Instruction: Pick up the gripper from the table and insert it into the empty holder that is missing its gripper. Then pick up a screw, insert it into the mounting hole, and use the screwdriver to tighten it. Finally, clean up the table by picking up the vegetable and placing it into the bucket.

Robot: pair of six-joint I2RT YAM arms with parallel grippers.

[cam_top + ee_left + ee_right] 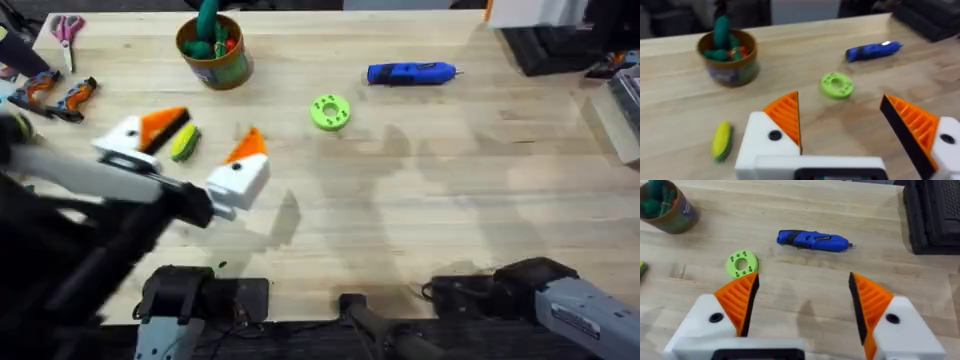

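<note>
Both claws carry orange tips, so the fitting looks done. The left claw (190,150) hangs wide near the vegetable (185,143) on the worktop (450,200); the right claw (802,307) is wide. Bucket (213,50) awaits.

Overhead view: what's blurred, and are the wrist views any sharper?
Overhead: the left arm rises large, dark and smeared at lower left; the screwdriver and green disc stay fairly crisp. Left wrist: soft overall, the bucket hazy. Right wrist: sharper, soft shadows on the table.
</note>
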